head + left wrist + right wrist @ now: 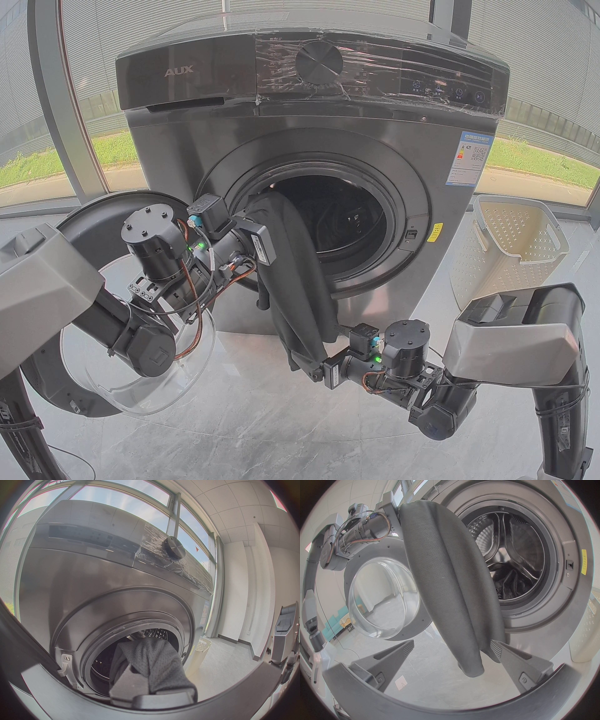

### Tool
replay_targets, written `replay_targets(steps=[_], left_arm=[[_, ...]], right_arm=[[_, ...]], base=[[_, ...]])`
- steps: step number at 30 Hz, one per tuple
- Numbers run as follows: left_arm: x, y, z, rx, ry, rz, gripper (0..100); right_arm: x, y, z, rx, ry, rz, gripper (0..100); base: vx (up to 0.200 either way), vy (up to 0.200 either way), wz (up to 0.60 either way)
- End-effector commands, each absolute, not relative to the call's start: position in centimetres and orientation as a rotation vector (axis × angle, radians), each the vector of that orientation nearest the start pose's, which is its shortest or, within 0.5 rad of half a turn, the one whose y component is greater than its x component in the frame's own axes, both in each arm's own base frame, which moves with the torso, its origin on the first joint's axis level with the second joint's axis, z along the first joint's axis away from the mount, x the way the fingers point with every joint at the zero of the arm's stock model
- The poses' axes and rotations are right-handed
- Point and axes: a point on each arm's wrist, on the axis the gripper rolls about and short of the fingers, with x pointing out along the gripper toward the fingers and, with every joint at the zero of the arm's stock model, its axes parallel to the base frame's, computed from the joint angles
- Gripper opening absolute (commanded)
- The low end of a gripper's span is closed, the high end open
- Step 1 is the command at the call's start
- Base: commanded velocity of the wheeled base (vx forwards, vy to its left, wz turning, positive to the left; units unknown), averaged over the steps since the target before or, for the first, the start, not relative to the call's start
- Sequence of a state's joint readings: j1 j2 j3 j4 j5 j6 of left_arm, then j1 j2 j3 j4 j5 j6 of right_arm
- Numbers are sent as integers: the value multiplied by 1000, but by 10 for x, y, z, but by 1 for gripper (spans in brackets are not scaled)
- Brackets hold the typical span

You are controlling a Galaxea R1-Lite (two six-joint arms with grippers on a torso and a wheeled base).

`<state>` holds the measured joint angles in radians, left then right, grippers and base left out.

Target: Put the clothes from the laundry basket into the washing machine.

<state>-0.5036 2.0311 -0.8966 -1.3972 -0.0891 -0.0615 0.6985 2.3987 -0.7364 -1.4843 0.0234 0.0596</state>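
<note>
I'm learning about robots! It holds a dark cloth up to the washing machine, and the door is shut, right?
No, the door is open, as the head view shows. The left gripper does hold the dark cloth at the washing machine.

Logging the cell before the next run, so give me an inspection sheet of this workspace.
Surface: grey tiled floor.
Job's things: dark garment hangs before the mouth of the washing machine; door open; dark cloth in the drum; laundry basket to the machine's right.
Clutter: nothing seen.
Grippers: left gripper shut on the garment's top; right gripper open at its lower end.
Cables: wiring along the left wrist.
Surroundings: windows behind.
</note>
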Motion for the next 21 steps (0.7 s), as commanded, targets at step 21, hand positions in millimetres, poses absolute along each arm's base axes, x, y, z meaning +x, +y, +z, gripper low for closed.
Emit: replay_targets(steps=[21], left_arm=[[324,-186,176,-124,-258,-583,0]], right_arm=[[337,275,-30,3,145,658,100]], base=[[0,0,0]])
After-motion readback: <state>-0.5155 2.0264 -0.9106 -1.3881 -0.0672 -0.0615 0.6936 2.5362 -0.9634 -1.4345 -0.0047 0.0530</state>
